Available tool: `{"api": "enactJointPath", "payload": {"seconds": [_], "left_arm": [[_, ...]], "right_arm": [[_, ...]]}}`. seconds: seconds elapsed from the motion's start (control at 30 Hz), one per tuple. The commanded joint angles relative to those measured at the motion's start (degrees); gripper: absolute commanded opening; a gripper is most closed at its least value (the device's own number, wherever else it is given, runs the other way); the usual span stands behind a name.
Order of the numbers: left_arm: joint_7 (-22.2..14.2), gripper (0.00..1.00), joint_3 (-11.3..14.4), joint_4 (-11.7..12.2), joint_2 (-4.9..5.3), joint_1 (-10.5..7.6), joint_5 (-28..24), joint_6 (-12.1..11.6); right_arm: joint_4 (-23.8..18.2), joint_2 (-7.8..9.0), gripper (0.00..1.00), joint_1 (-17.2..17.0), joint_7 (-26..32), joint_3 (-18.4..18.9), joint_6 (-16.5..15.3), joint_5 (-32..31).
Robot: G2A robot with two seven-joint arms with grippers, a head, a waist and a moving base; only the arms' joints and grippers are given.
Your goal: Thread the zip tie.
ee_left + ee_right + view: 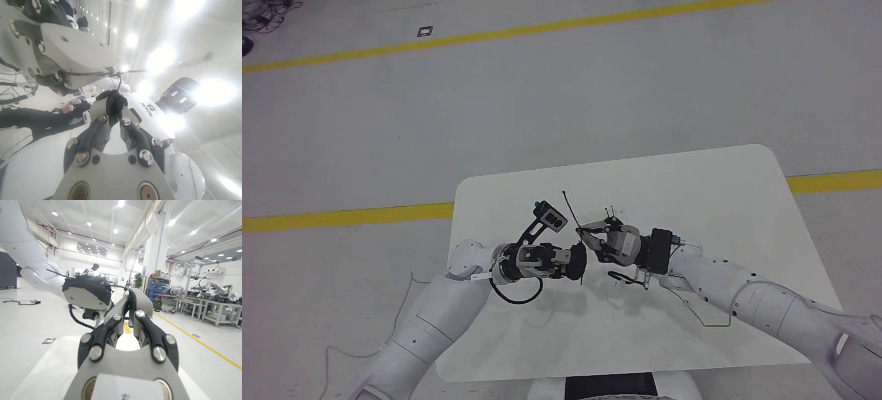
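Note:
A thin black zip tie (568,208) is held in the air over the middle of the white table (722,190), and both grippers meet at it. My left gripper (579,252) comes from the near left with black cloth-wrapped fingers. In its wrist view the left gripper (115,98) is shut on the strap just below the zip tie's head (118,73), where a second strand crosses sideways. My right gripper (592,233) comes from the right. In its wrist view the right gripper (129,294) is shut on the zip tie (118,286), tip to tip with the left gripper (105,285).
The table (62,351) is bare white with rounded corners, and both arms stretch over its near half. Around it lies grey floor with a yellow line (342,217) at the left and another yellow line (502,34) farther back.

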Motion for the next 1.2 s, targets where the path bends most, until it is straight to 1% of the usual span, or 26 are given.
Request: {"api": "enactJointPath", "payload": {"seconds": [0.0, 0.27, 0.33, 0.37, 0.67, 0.87, 1.0, 1.17], "left_arm": [[0.0, 0.0, 0.0, 0.0, 0.0, 0.0, 0.0, 0.0], [0.0, 0.0, 0.0, 0.0, 0.0, 0.0, 0.0, 0.0], [0.0, 0.0, 0.0, 0.0, 0.0, 0.0, 0.0, 0.0], [0.0, 0.0, 0.0, 0.0, 0.0, 0.0, 0.0, 0.0], [0.0, 0.0, 0.0, 0.0, 0.0, 0.0, 0.0, 0.0], [0.0, 0.0, 0.0, 0.0, 0.0, 0.0, 0.0, 0.0], [0.0, 0.0, 0.0, 0.0, 0.0, 0.0, 0.0, 0.0], [0.0, 0.0, 0.0, 0.0, 0.0, 0.0, 0.0, 0.0]], "right_arm": [[0.0, -0.01, 0.0, -0.1, 0.2, 0.1, 0.0, -0.1], [0.0, -0.01, 0.0, -0.5, 0.9, 0.4, 0.0, 0.0], [0.0, 0.0, 0.24, -0.5, 0.9, 0.4, 0.0, 0.1], [0.0, 0.02, 0.28, -0.5, 0.9, 0.4, 0.0, 0.2], [-0.4, 0.31, 0.22, -1.0, 0.6, 0.6, 0.0, -0.4], [-0.8, 0.52, 0.15, -1.4, 0.4, 1.1, 0.0, -0.7], [-1.1, 0.62, 0.13, -1.7, 0.2, 1.5, 0.0, -0.7], [-1.3, 0.62, 0.13, -1.9, -0.9, 1.5, 0.0, 0.1]]}}
